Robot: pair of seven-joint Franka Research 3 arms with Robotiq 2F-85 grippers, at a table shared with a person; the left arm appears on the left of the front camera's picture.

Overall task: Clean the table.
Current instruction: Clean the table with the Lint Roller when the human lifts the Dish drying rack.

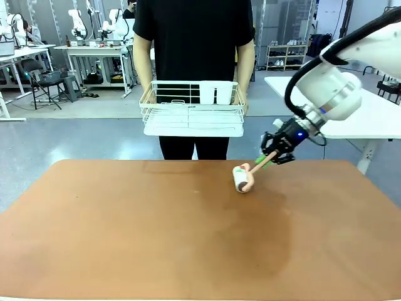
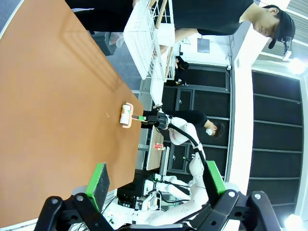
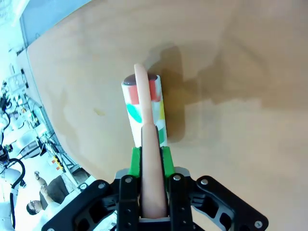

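Clamping the handle of a lint roller [image 1: 243, 179], the right claw [image 1: 270, 158] rests it on the tabletop [image 1: 156, 232]. Apart and empty stands the left claw [image 2: 156, 179].

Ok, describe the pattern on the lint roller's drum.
White with red, teal and yellow patches on the lint roller; clearest in the right wrist view.
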